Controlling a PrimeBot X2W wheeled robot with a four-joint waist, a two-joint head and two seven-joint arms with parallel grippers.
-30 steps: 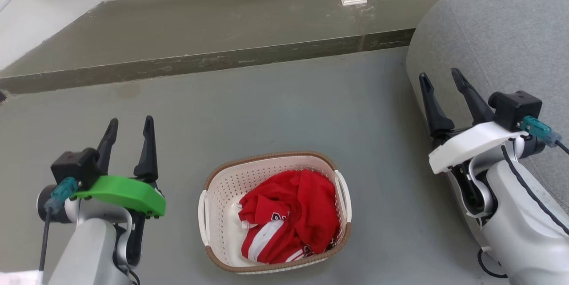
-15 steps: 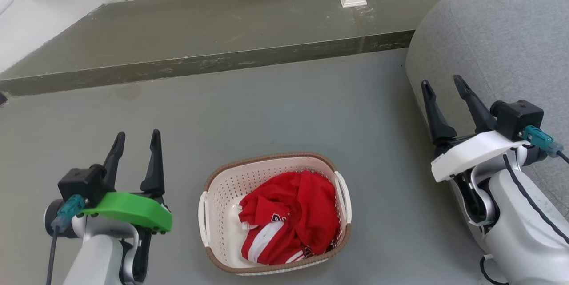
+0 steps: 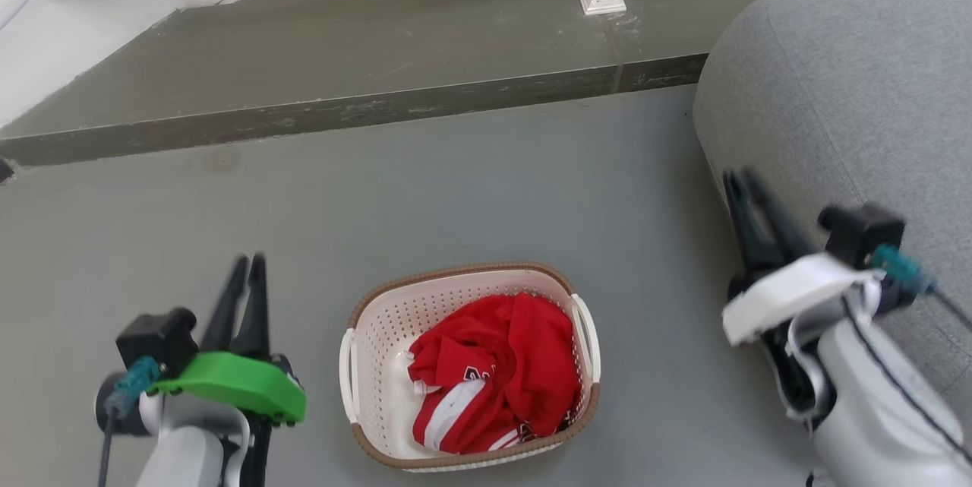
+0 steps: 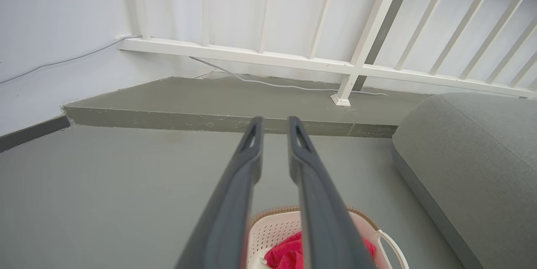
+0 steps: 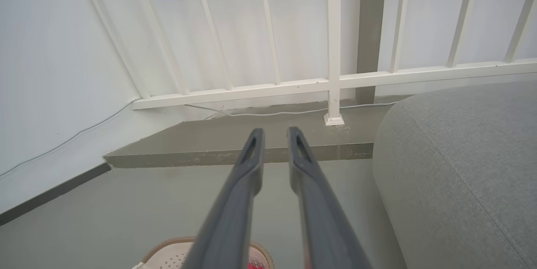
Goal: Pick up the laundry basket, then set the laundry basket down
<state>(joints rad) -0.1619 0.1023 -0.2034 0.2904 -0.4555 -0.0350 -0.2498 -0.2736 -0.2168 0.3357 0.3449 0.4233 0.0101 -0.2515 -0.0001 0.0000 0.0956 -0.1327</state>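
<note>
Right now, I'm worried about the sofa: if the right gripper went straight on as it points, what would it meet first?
Likely the raised step, beyond bare floor; the sofa lies beside the right gripper's line. Depth is unclear.

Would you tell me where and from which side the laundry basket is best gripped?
Take the laundry basket by its two white loop handles, probably: left end effector onto the left handle from the left, right end effector onto the right handle from the right. They stand off opposite sides.
</note>
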